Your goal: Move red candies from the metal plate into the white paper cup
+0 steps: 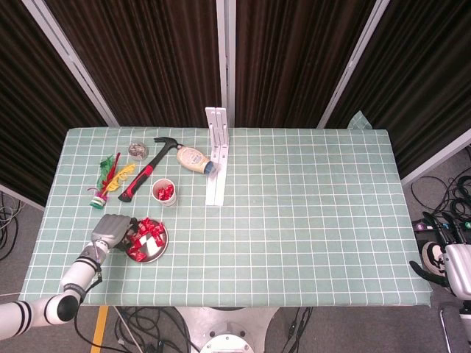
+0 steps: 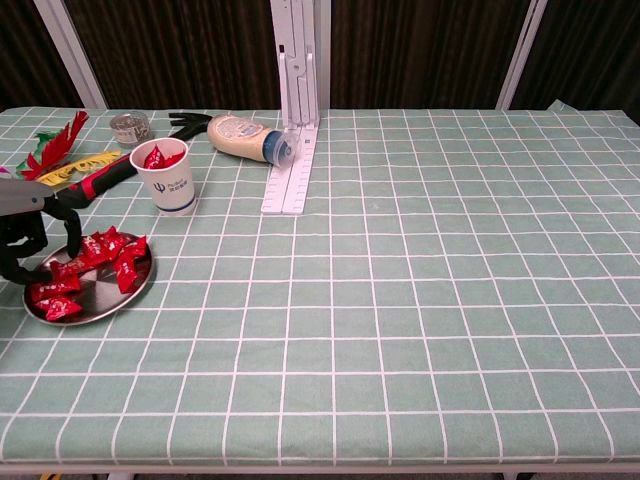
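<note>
A round metal plate [image 1: 157, 252] [image 2: 97, 302] lies near the table's front left and carries several red wrapped candies [image 1: 148, 229] [image 2: 103, 252]. Behind it stands the white paper cup [image 1: 163, 193] [image 2: 173, 186], upright, with red candies inside. My left hand [image 1: 112, 231] [image 2: 28, 226] is down at the plate's left side, fingers apart and pointing down at the candies, with nothing seen held. My right hand [image 1: 444, 262] sits off the table's right edge, raised and far from the plate. Its fingers are too small to read.
Behind the cup lie a red-handled hammer [image 1: 145, 175] [image 2: 104, 176], a toppled mayonnaise bottle [image 1: 194, 159] [image 2: 243, 137] and a white upright bracket [image 1: 217, 151] [image 2: 295, 110]. Coloured feathers [image 1: 109, 176] and a small tin [image 1: 137, 150] [image 2: 129, 128] sit at the far left.
</note>
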### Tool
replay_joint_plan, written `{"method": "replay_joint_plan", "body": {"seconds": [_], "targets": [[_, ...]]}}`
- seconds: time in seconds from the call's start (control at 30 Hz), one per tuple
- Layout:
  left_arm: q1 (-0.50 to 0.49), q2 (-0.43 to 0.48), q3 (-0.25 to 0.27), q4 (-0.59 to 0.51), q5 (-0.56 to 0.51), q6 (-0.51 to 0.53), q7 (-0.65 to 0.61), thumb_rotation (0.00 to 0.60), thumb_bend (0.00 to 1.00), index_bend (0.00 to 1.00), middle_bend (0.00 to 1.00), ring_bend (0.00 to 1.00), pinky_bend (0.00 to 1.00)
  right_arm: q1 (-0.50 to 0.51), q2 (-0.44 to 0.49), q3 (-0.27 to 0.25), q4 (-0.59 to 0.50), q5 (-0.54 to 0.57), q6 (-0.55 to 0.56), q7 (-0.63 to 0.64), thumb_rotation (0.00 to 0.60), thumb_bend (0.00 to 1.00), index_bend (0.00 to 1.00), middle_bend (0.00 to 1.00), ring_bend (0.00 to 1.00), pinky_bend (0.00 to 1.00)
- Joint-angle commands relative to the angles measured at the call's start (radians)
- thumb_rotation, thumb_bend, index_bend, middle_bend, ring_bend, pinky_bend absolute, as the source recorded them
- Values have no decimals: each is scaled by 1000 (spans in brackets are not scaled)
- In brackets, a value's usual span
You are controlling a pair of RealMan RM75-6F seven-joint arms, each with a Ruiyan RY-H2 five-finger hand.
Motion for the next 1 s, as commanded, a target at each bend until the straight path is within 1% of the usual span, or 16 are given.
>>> {"method": "replay_joint_plan", "body": {"seconds": [0.03, 0.2, 0.57, 0.67, 0.73, 1.0], "targets": [[-3, -14, -3, 13, 7, 14, 0, 600, 305, 474, 939, 996, 1000, -1, 1, 0, 0, 2, 0, 0, 600, 88, 76, 213, 56, 342], [-4, -37, -10, 26, 20, 45, 4, 600, 285, 474, 943, 996, 1000, -2, 3, 0, -1, 3, 0, -1, 600, 88, 76, 213, 56, 343], [1, -79, 8, 49, 22, 87, 47, 600, 269, 484, 950, 996, 1000, -2, 4, 0, -1, 4, -1, 3, 600, 89, 76, 213, 56, 346], [6, -93, 10, 62, 30, 101, 51, 600, 266, 503, 952, 996, 1000, -3, 4, -1, -2, 2, 0, 1, 600, 88, 76, 213, 56, 347], [8, -98, 10, 69, 30, 101, 50, 600, 265, 517, 953, 996, 1000, -3, 4, -1, -3, 1, 1, 0, 600, 88, 76, 213, 56, 348], [24, -105, 17, 73, 51, 123, 57, 600, 266, 519, 953, 996, 1000, -5, 8, -1, -9, 1, 3, -6, 600, 88, 76, 215, 56, 348]]}}
